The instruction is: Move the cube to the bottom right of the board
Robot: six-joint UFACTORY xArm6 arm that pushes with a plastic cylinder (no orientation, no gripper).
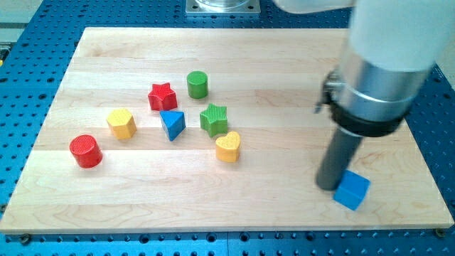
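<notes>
A blue cube (352,190) lies near the bottom right of the wooden board (284,199). My tip (328,186) rests on the board, touching the cube's left side. The rod rises from it into the large white and grey arm at the view's upper right, which hides part of the board's right side.
A cluster of blocks lies left of centre: a red star (162,96), a green cylinder (197,84), a green star (213,119), a blue triangle (172,124), a yellow heart (228,146), a yellow block (121,123) and a red cylinder (86,151).
</notes>
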